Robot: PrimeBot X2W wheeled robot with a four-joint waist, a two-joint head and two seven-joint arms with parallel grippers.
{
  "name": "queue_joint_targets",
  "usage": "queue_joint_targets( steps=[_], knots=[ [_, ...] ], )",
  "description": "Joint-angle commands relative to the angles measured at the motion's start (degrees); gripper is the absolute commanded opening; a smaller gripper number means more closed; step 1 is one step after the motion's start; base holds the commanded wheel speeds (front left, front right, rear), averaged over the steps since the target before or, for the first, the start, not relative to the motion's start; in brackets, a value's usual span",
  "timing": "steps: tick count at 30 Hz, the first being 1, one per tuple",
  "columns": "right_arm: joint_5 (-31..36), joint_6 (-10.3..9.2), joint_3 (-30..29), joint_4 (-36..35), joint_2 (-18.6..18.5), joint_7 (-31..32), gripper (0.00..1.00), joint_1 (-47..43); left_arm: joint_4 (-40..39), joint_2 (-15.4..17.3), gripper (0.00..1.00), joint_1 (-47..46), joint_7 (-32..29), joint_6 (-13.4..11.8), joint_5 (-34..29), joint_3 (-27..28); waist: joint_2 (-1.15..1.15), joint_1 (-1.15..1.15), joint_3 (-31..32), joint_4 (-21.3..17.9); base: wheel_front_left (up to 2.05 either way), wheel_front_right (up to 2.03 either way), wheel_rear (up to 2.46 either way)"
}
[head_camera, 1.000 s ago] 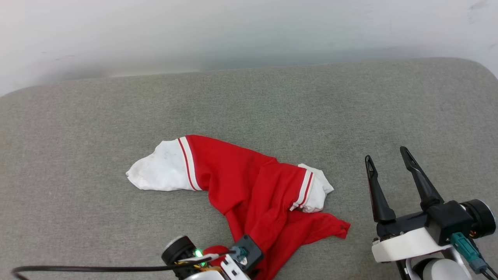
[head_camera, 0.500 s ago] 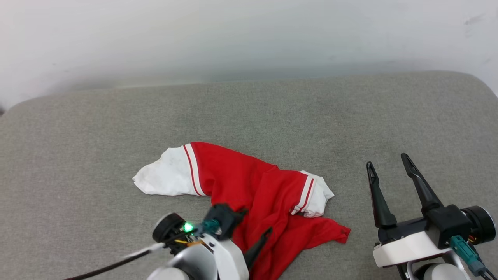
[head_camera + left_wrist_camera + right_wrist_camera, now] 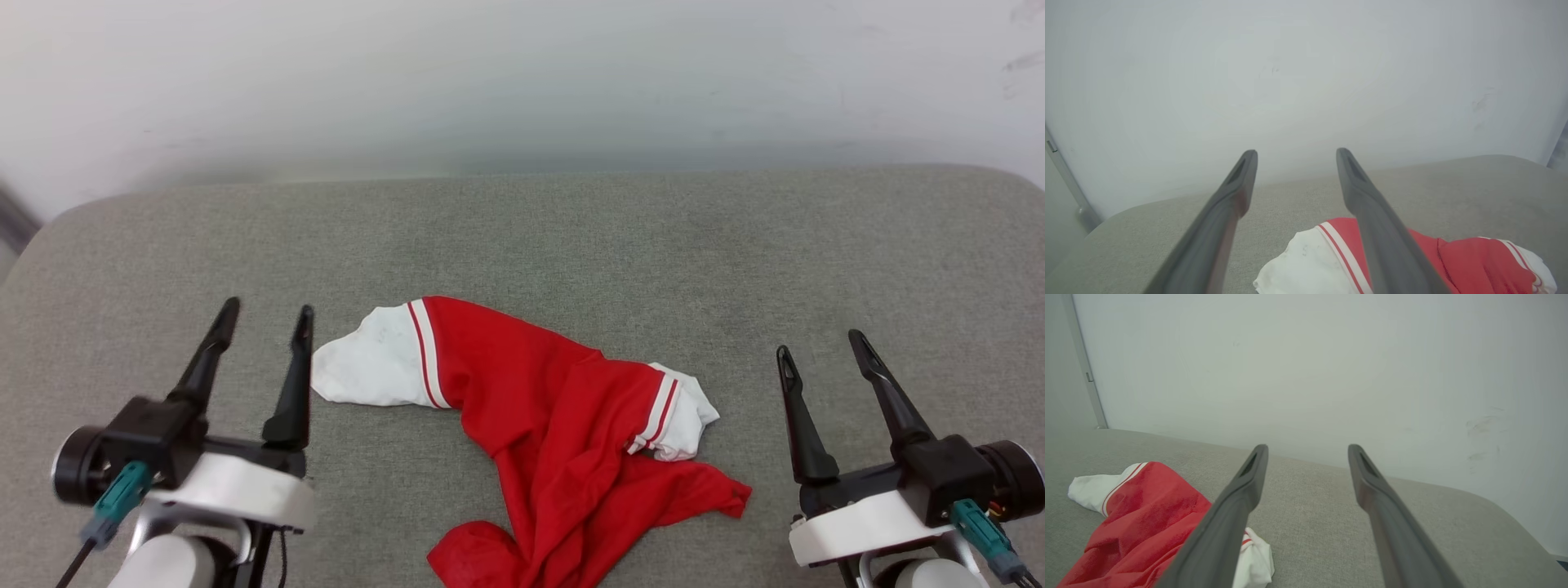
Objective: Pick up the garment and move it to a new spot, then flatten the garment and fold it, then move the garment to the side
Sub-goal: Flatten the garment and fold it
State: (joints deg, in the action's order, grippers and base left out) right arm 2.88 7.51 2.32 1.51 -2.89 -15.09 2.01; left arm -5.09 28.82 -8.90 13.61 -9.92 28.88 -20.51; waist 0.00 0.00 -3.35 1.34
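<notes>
In the head view the red jersey T-shirt (image 3: 555, 408) lies crumpled at the near middle of the grey padded surface (image 3: 571, 237). One white sleeve reaches toward the left gripper (image 3: 269, 307), whose fingers are spread and empty just beside the cuff. The right gripper (image 3: 820, 343), also spread and holding nothing, sits apart from the red hem. The cloth looks light and limp, likely to sag and bunch, so I'd pinch it at the shoulders or hem corners. In the left wrist view the sleeve lies low between the fingers and to their right. In the right wrist view the jersey T-shirt lies to the lower left, partly behind one finger.
</notes>
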Motion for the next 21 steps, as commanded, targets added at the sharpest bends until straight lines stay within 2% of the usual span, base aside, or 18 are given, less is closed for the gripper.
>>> queue_joint_targets(
  steps=[1,4,7,10,16,21],
  knots=[
    [-0.15,-0.04,-0.27,0.22,0.04,-0.10,1.00,-0.68,-0.50,-0.12,1.00,1.88,0.94,-0.73,-0.47,1.55,0.00,0.00,-0.22,-0.01,0.00,0.00,0.00],
    [0.01,-0.04,0.09,1.87,0.05,0.40,1.00,-0.61,-2.18,-1.24,1.00,4.81,1.59,-1.48,-1.75,4.93,0.00,0.00,-0.95,0.20,0.00,0.00,0.00],
    [-1.08,-0.07,2.91,3.65,-2.62,6.71,1.00,1.11,-4.40,-3.57,1.00,7.14,1.63,-0.88,-3.31,8.27,0.00,0.00,-1.84,0.58,0.00,0.00,0.00],
    [-5.54,-0.04,6.27,3.33,-6.21,16.45,1.00,3.50,-5.05,-5.24,1.00,8.30,1.64,0.70,-5.17,10.36,0.00,0.00,-2.97,1.06,0.00,0.00,0.00],
    [-16.77,-0.04,11.99,0.20,-14.55,40.86,1.00,10.05,-3.98,-7.65,1.00,7.12,1.65,4.13,-8.32,11.23,0.00,0.00,-5.64,2.56,0.00,0.00,0.00],
    [-22.29,-0.05,13.27,0.71,-17.24,56.45,1.00,14.11,-2.96,-10.36,1.00,5.30,1.66,6.37,-10.21,11.80,0.00,0.00,-7.50,5.12,0.00,0.00,0.00]
  ],
)
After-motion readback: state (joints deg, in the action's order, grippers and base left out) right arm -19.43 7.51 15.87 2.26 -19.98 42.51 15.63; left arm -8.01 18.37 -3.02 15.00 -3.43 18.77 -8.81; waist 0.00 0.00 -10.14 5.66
